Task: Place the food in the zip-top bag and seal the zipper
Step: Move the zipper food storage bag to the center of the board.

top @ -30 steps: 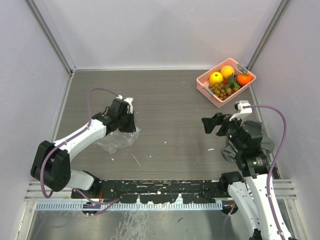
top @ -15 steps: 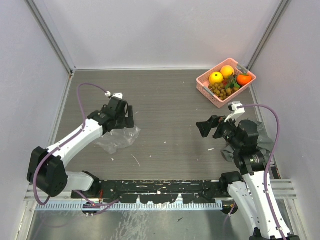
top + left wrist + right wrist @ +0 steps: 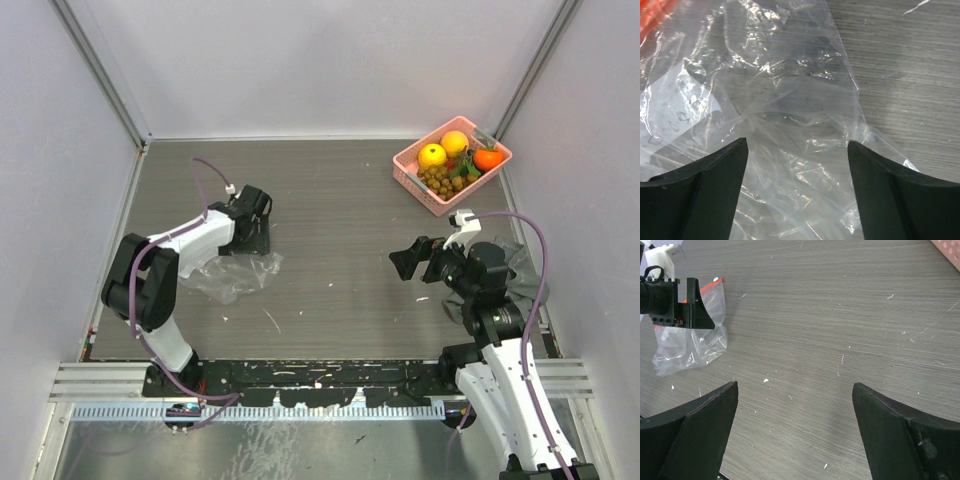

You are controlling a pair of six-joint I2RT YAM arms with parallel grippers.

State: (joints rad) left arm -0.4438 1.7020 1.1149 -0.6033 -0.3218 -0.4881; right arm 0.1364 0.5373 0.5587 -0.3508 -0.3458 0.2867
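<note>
The bag (image 3: 232,275) lay crumpled on the counter (image 3: 340,215), on the left side, directly under the left end effector (image 3: 254,232), whose fingers stood apart and gripped nothing. In the left wrist view the clear film filled the gap between them, and the zipper (image 3: 651,17) showed only as a red-orange sliver at the upper left corner, so the mouth probably lay just beyond the fingertips on that side. The fruit (image 3: 447,160) sat in the basket (image 3: 413,187) at the far right corner, well apart from the bag. The right end effector (image 3: 415,262), also spread wide and empty, hung over bare counter facing the bag, with the basket behind it on its right. The right arm was much the nearer to the fruit
</note>
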